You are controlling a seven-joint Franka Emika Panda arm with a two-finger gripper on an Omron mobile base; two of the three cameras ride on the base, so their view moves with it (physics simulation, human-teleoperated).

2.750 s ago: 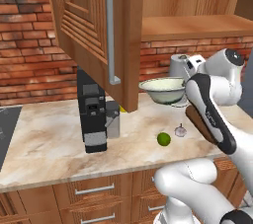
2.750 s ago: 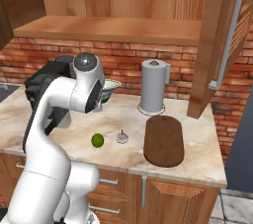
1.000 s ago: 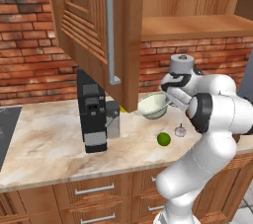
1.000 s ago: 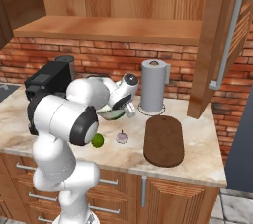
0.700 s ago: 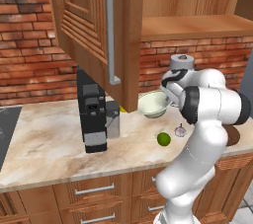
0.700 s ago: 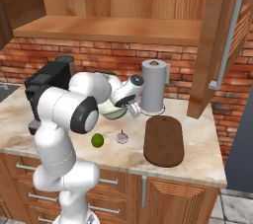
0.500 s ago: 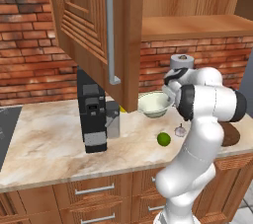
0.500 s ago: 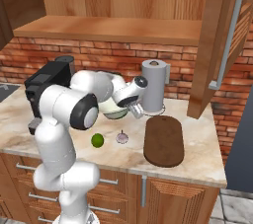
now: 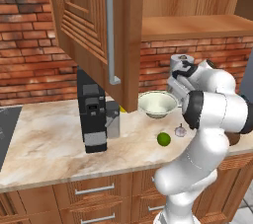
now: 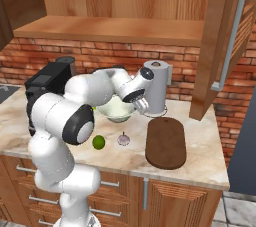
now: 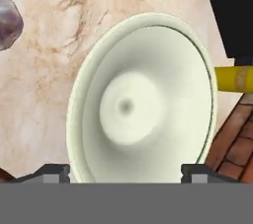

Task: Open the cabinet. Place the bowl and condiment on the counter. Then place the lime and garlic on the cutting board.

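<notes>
— Sitting on the counter, is the bowl holding anything?

— Nothing; the hand view is showing its pale inside bare. It is resting near the brick wall, between the black coffee machine and the paper towel roll.

— Is the tool gripping it?

— No, the tool is standing open, its fingertips spread wide on either side of the bowl's rim.

— What is lying around it?

— The lime and the garlic are lying in front, toward the counter's edge, just beside each other. The cutting board is lying bare, off past the garlic. A yellow condiment is lying beside the bowl by the wall.

— And overhead?

— The cabinet door is hanging open, its shelf bare.

— Any writing?

— None I am able to read.
</notes>
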